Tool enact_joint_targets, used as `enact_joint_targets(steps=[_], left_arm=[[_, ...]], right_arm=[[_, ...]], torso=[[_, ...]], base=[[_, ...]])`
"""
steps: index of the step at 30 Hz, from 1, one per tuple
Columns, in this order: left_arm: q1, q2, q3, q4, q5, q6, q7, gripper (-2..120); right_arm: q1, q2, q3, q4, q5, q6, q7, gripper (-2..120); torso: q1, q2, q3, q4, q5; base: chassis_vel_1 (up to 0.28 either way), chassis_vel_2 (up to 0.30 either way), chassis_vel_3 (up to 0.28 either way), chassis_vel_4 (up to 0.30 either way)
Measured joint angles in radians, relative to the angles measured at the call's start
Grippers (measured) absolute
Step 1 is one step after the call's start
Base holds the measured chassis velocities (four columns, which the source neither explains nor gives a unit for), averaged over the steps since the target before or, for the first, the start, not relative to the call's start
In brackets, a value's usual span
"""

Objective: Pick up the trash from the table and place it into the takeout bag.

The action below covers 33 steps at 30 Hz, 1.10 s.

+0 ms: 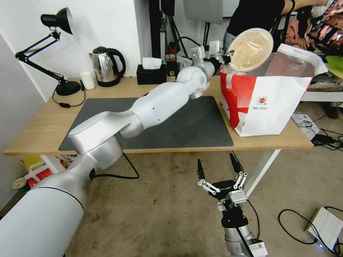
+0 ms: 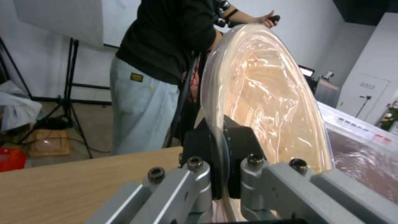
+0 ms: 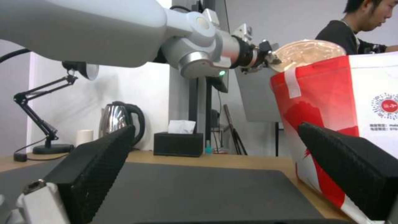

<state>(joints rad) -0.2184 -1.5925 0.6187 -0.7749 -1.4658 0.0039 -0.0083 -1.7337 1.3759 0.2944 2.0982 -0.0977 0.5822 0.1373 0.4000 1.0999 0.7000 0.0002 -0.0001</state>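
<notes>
My left gripper (image 1: 225,59) is shut on the rim of the beige bowl (image 1: 250,49), a piece of trash, and holds it tilted on edge over the open top of the takeout bag (image 1: 262,103). In the left wrist view the black fingers (image 2: 244,146) pinch the rim of the beige bowl (image 2: 269,99). The white bag with its red side panel stands at the right end of the table (image 1: 39,128). In the right wrist view the bowl (image 3: 309,53) shows above the rim of the takeout bag (image 3: 331,102). My right gripper (image 1: 218,167) is held open in front of the table's front edge, higher than the table top.
A dark grey mat (image 1: 193,125) covers the table's middle. Along the back stand a black desk lamp (image 1: 53,53), a white cup (image 1: 87,80), a steel kettle (image 1: 106,66) and a black tissue box (image 1: 151,73). A person (image 1: 255,16) stands behind the bag. Cables lie on the floor.
</notes>
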Motion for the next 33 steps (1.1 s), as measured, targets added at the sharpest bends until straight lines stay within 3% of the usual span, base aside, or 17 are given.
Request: enact_joint_targets(steps=[33], left_arm=[[0.036, 0.0, 0.031, -0.017, 0.02, 0.003, 0.027, 1]], right_arm=[[0.0, 0.0, 0.0, 0.0, 0.0, 0.0, 0.0, 100]], torso=[[0.0, 0.0, 0.0, -0.0002, 0.0002]], base=[[0.0, 0.0, 0.0, 0.0]])
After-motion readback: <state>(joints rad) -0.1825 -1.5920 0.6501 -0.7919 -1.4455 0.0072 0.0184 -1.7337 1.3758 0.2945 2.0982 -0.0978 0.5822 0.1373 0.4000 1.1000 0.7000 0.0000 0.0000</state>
